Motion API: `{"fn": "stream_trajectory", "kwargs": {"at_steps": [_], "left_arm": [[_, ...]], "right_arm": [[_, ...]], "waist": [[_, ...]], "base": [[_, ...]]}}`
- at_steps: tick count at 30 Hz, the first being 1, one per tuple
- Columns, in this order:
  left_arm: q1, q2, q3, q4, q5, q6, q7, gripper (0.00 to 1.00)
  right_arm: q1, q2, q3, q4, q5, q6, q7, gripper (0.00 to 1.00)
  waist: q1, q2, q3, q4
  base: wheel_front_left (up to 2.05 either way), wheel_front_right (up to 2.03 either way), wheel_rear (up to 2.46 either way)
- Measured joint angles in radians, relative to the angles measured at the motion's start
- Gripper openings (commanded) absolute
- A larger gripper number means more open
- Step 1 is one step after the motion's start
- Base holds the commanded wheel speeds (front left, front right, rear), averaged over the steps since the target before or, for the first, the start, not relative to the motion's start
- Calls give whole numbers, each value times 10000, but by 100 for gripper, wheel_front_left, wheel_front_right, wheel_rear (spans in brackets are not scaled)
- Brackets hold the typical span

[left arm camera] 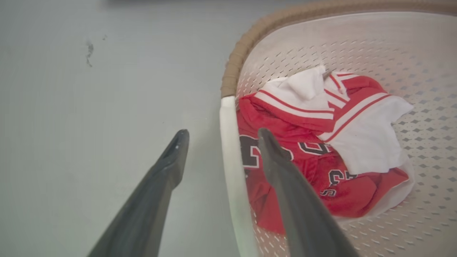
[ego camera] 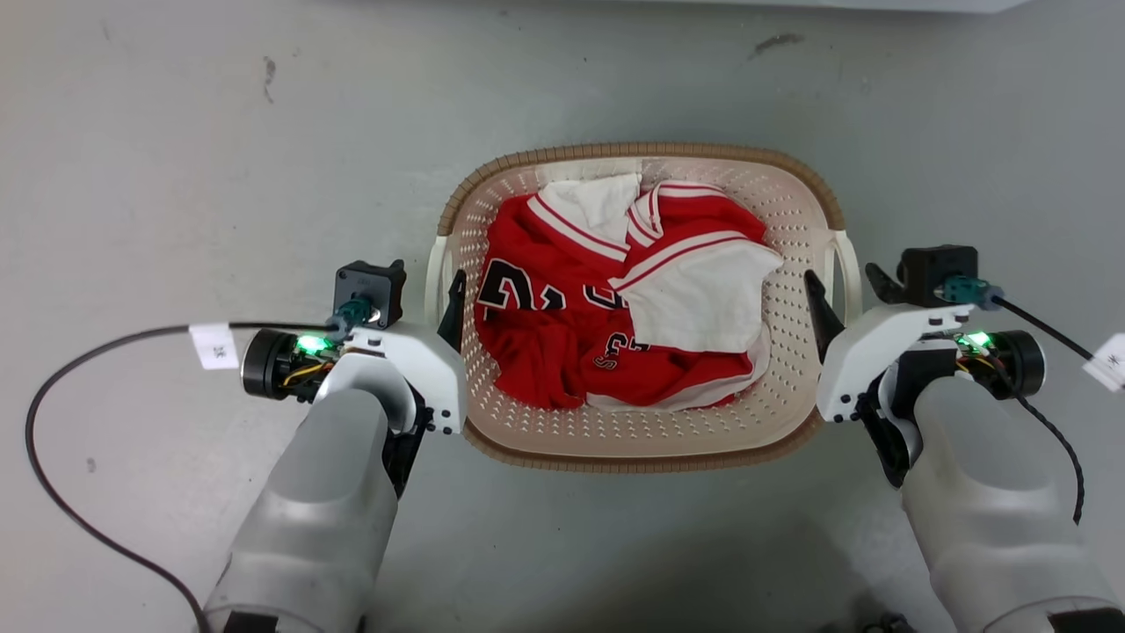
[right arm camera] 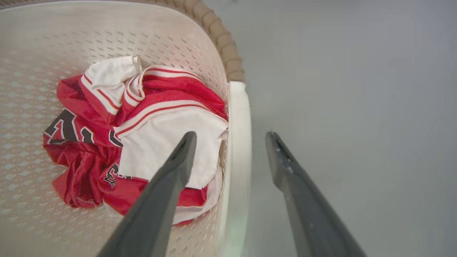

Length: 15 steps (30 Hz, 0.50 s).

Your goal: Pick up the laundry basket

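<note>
Laundry basket (ego camera: 646,151): oval cream plastic, perforated walls, brown woven-look rim, sits centre on smooth grey floor (ego camera: 176,132), btwn both arms. Crumpled red mesh jersey (ego camera: 545,352) w/ white cloth (ego camera: 703,303) inside. Left gripper (left arm camera: 223,134) spread wide astride left white handle (left arm camera: 230,167), gripping nothing. Right gripper (right arm camera: 231,135) likewise wide, astride right handle (right arm camera: 238,117).

The red jersey (ego camera: 562,352) inside the laundry basket (ego camera: 633,448) carries black, white-edged letters and numbers, but folds break them up; only a small "S" reads with any confidence. A white tag (ego camera: 214,345) left of the basket and a second tag (ego camera: 1109,360) to its right bear dark marks too small to read.
</note>
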Motion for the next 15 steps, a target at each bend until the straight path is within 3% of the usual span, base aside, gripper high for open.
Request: {"fn": "stream_trajectory", "kwargs": {"at_steps": [7,15], "left_arm": [[-918,-4,-272,1423,-128,-186,228,100],[-1425,-13,-614,2004,-374,-303,738,100]], "right_arm": [[-854,0,-40,1072,-318,0,464,100],[-1459,0,-88,1762,-395,0,819,100]], "waist": [[0,0,402,-64],[0,0,675,-49]], "base": [[0,0,0],[0,0,0]]}}
